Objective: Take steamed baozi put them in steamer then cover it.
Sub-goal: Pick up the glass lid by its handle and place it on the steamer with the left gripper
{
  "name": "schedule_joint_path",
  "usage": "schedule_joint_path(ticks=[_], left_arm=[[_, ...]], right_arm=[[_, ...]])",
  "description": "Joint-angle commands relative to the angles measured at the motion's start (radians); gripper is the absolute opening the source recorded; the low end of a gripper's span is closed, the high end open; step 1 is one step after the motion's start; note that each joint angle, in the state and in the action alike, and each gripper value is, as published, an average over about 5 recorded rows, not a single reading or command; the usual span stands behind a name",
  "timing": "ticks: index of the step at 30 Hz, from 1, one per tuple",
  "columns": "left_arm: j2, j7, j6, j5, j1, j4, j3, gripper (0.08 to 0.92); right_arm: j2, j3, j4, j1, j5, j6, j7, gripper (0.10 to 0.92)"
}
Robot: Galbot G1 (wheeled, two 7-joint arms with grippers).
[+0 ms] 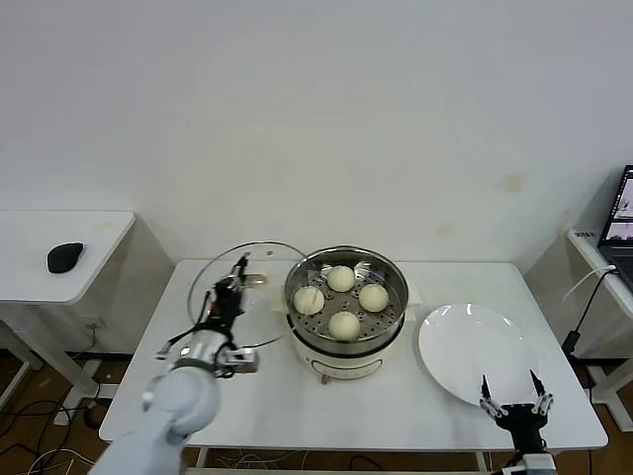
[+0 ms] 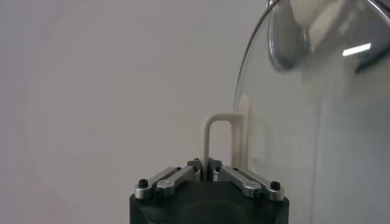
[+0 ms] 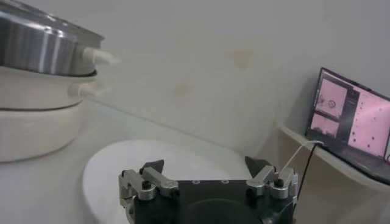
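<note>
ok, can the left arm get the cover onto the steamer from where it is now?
Probably yes. The left gripper is shut on the cover by its handle, lid raised and tilted just beside the steamer. Nothing stands between them; the four baozi sit below the rim, and the right gripper is off by the plate.

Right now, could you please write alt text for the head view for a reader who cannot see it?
The left hand, shut on the handle of the glass cover, holds it tilted beside the steamer, which contains four baozi. The right hand waits open near the front table edge by an empty white plate.
</note>
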Motion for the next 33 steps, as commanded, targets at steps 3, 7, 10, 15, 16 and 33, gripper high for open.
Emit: schedule_joint_path(ticks=[3, 7, 10, 15, 16, 33], left_arm=[[-0.334, 0.127, 0.091, 0.288, -0.177, 0.114, 0.215, 0.139], [-0.379, 0.139, 0.094, 0.326, -0.184, 0.167, 0.231, 0.139], [-0.401, 0.148, 0.095, 0.347, -0.187, 0.203, 0.236, 0.139], [-0.434, 0.158, 0.094, 0.377, -0.184, 0.255, 0.232, 0.139], [-0.438, 0.16, 0.094, 0.383, -0.182, 0.261, 0.231, 0.139], [-0.513, 0.141, 0.08, 0.457, -0.172, 0.327, 0.218, 0.139]], right_arm=[[0.002, -0.024, -0.044, 0.033, -0.045, 0.003, 0.022, 0.823], [0.005, -0.028, -0.045, 0.033, -0.047, 0.003, 0.022, 0.823], [0.008, -0.029, -0.047, 0.032, -0.049, 0.004, 0.021, 0.823], [0.01, -0.03, -0.05, 0.029, -0.052, 0.008, 0.02, 0.823], [0.01, -0.03, -0.051, 0.028, -0.052, 0.008, 0.02, 0.823], [0.005, -0.037, -0.074, 0.031, -0.053, 0.017, 0.019, 0.823]])
